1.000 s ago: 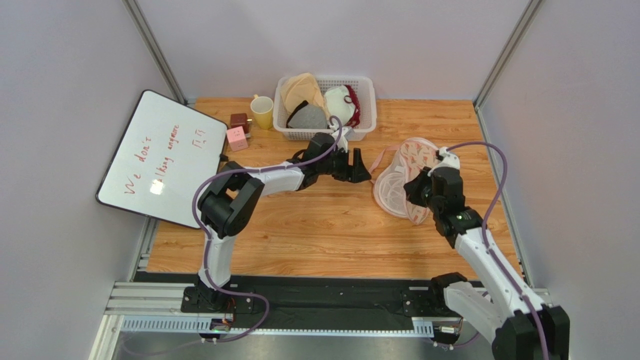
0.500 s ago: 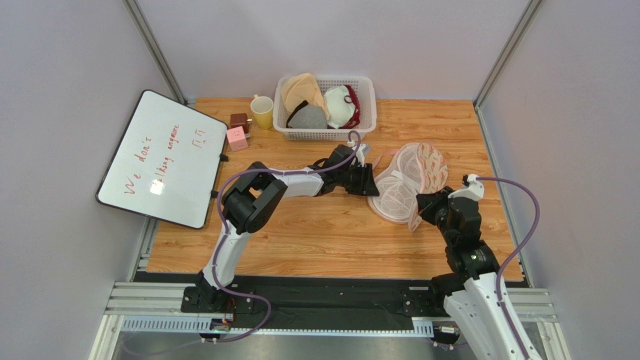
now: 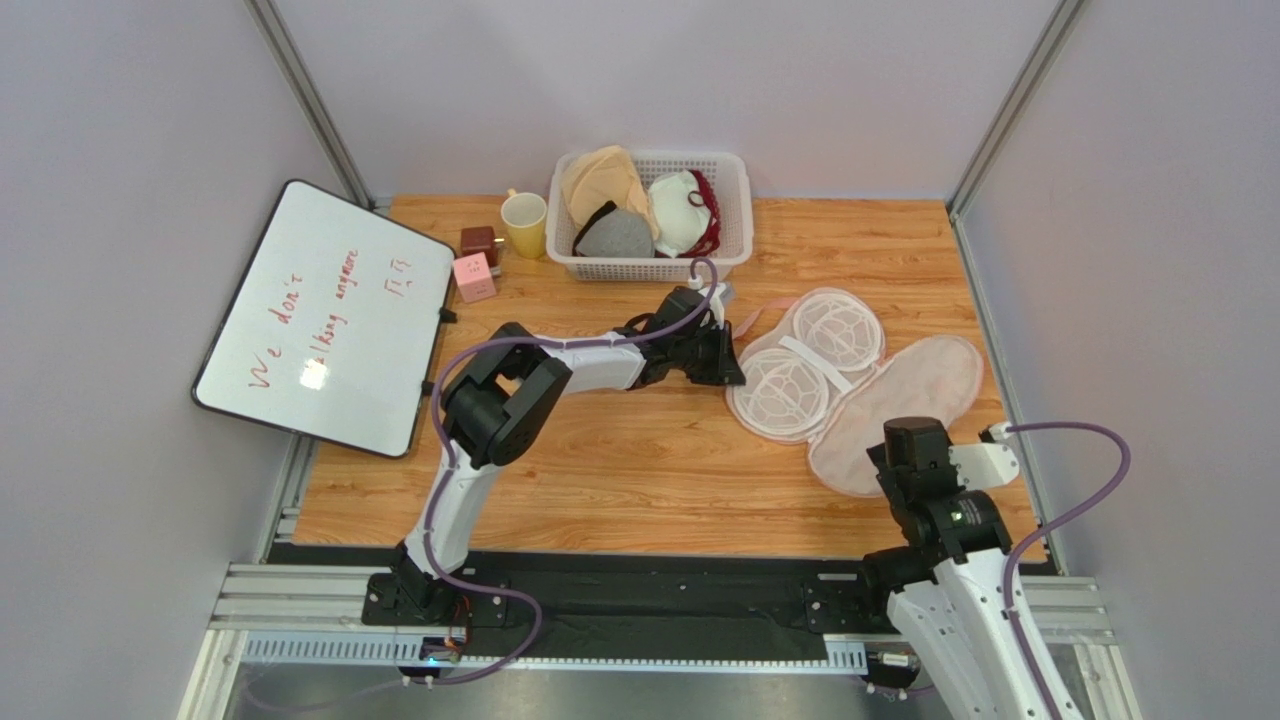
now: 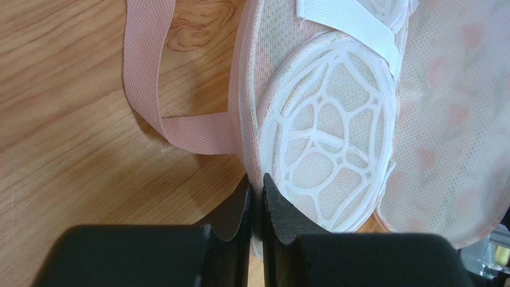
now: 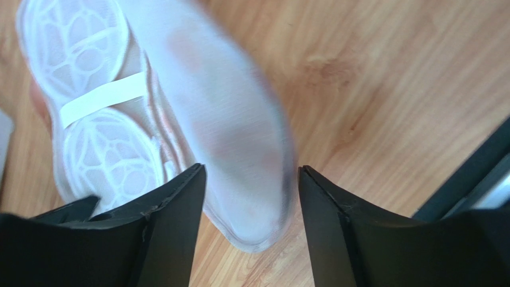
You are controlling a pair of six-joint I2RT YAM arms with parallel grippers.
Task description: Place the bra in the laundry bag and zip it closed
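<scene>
1. The wooden worktop [image 3: 631,450] carries everything.
2. A whiteboard [image 3: 323,315] with red writing lies tilted over the left edge, near the far-left corner.
3. The laundry bag [image 3: 857,383] lies spread open on the right half. Its white mesh-domed half is toward the middle and its cream printed flap reaches toward the right edge. A pink ribbon [image 4: 149,78] loops off its rim.
4. A white slatted basket [image 3: 732,188] sits at the middle of the far edge.
5. The left gripper [image 4: 256,182] has its fingers pinched nearly together on the rim of the laundry bag [image 4: 323,137], at the side facing the worktop's centre.
6. The right gripper [image 5: 251,170] is spread wide over the near end of the cream flap [image 5: 221,131], which is blurred here, and it grips nothing.
7. The bra [image 3: 613,234] rests inside the basket, at its near-left part, between a beige bra and a white one.
8. A yellow cup [image 3: 525,224] stands just left of the basket.
9. A pink cube [image 3: 473,276] and a brown cube [image 3: 481,243] sit beside the cup.
</scene>
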